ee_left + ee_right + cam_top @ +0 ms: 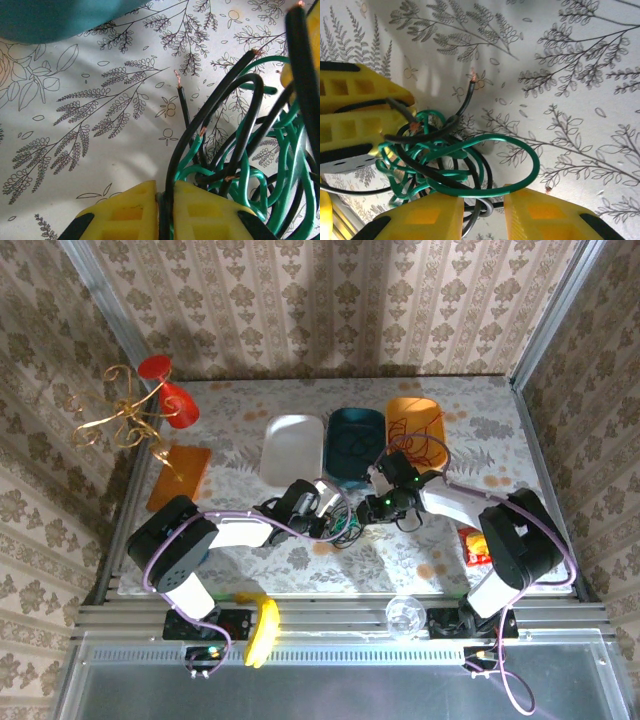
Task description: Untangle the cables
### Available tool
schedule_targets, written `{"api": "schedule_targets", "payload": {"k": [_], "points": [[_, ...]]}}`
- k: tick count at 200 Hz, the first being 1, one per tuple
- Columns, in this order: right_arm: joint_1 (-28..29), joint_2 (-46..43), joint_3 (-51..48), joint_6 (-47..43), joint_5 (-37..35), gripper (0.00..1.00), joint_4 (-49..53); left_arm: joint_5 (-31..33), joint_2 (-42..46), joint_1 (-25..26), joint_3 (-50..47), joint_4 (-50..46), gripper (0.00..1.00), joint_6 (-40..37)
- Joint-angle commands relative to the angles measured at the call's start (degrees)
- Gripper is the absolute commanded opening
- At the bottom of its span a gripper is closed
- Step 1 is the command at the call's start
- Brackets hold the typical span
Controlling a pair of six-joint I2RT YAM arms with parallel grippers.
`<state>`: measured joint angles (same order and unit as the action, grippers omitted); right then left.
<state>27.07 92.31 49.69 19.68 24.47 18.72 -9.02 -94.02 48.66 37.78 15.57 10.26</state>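
the wires sit in a messy bunch (345, 525) in the middle of the table (420, 550), just on the near side of the teal tray (335, 420). the two grippers meet at it, one from each side. the bunch is made of green wire (192, 150) and black wire (182, 105), looped over and through each other. some red wire (432, 452) lies apart from it in the orange tray (420, 405), far and to the right.

the left gripper (164, 200) is clenched tight, with black and green strands squeezed in the thin slit between its yellow fingers. the right gripper (485, 200) has its fingers apart. a few strands run through the gap, but they do not look squeezed.

i think these wires are very light, thin and bendy, and a bit springy, so the loops will want to curl back. the plastic skin looks smooth, so a strand may slip out of a loose pinch. since the bunch weighs so little, a pull on one strand will likely drag all of it along. so one gripper should hold the bunch in place.

a good spot to grab is a loose end, like the black tip that pokes out toward the far side, or the big green loop on the right. take one strand alone and pull it slowly, or the knot may get tighter.
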Motion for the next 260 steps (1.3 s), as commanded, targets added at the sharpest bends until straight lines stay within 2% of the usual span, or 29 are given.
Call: {"api": "schedule_targets", "payload": {"k": [1,65,108,118,136,166,204,260], "points": [[-0.4,2.0,0.7,0.9,1.6,0.29,-3.4,0.3,-1.5,-0.4,1.0,-3.4,0.13,-1.3],[-0.4,4.2,-1.3,2.8,0.9,0.24,-8.0,0.3,-2.1,-0.4,1.7,-4.3,0.13,-1.3],[-0.4,6.3,-0.6,3.2,0.8,0.3,-9.3,-0.4,-3.1,-0.3,2.3,-4.8,0.13,-1.3],[-0.4,6.8,-0.3,3.2,0.9,0.26,-9.4,-0.2,-3.2,-0.4,2.3,-4.8,0.13,-1.2],[-0.4,6.1,-0.1,3.2,-0.7,0.1,-8.5,0.2,-3.1,-0.4,2.4,-4.9,0.13,-1.0],[-0.8,0.0,-1.9,4.7,-10.6,0.01,-6.0,1.5,-3.4,-0.4,2.2,-4.9,0.13,-0.6],[-1.9,-10.2,-3.6,11.6,-36.3,0.0,3.3,2.3,-4.0,-0.7,1.4,-4.3,0.13,-0.2],[-5.6,-22.7,-4.4,19.9,-52.6,0.0,11.6,2.8,-4.1,-1.2,-0.7,-2.9,0.13,0.6]]}}
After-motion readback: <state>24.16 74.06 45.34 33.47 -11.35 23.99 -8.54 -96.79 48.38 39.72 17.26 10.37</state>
